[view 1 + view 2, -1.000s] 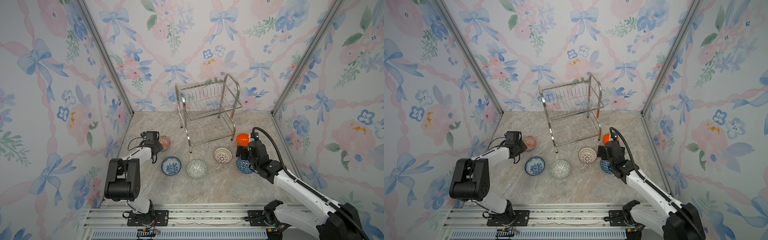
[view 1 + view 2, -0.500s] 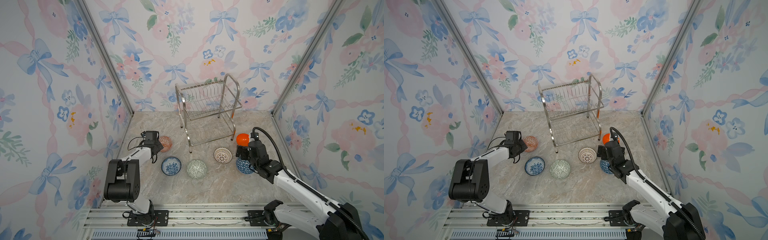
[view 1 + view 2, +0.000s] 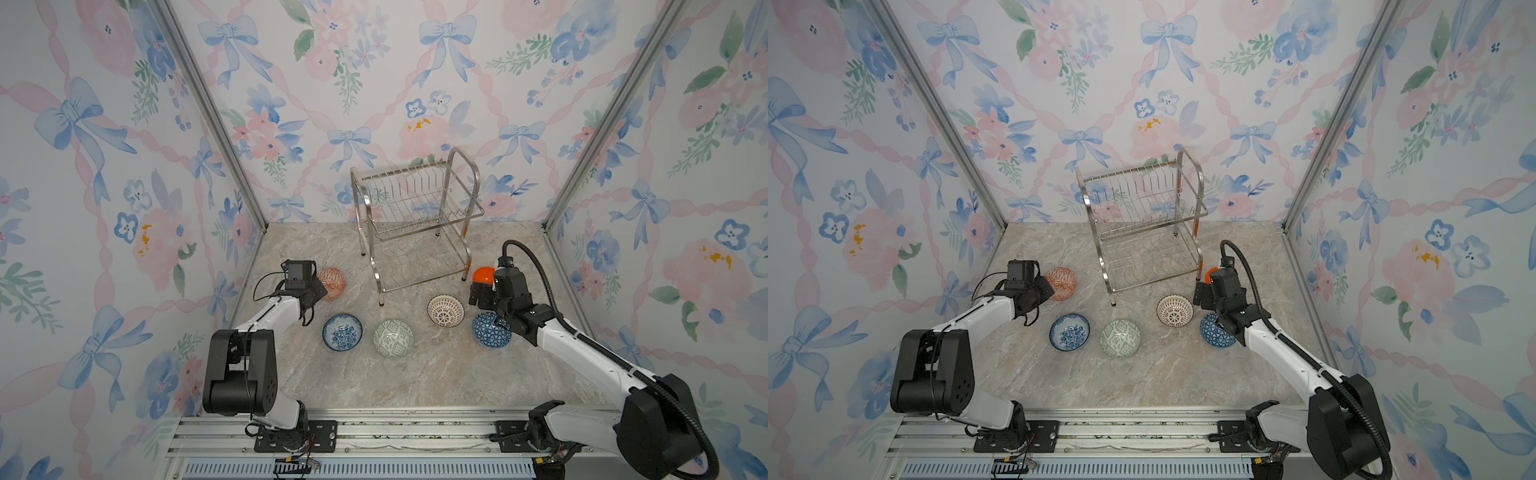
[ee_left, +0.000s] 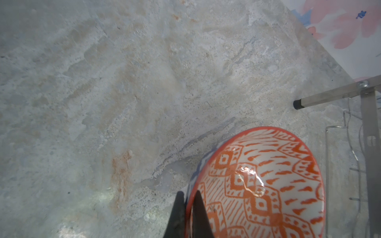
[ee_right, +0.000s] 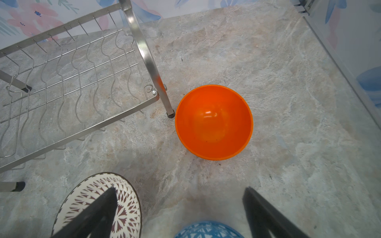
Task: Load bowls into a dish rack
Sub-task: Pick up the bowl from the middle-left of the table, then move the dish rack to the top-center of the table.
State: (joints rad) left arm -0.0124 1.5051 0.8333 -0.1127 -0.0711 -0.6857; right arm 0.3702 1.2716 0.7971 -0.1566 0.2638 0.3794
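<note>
My left gripper point(image 4: 188, 197) is shut on the near rim of the red-orange patterned bowl point(image 4: 268, 185), one finger inside and one outside; this bowl point(image 3: 334, 282) sits left of the dish rack point(image 3: 415, 220). The rack stands with nothing on it at the back middle. My right gripper point(image 5: 179, 191) hangs open with nothing in it, in front of the plain orange bowl point(image 5: 214, 122), between the white lattice bowl point(image 5: 127, 206) and the blue triangle bowl point(image 5: 208, 231). The blue floral bowl point(image 3: 342, 331) and green-grey bowl point(image 3: 393, 337) sit in front.
The orange bowl stands close to the rack's front right leg point(image 5: 168, 107). Papered walls close in on the left, back and right, and a metal rail point(image 3: 374, 432) runs along the front edge.
My left jaws have finished closing on the red-orange bowl's rim. The right arm has moved a little, and the other bowls have stayed still.
</note>
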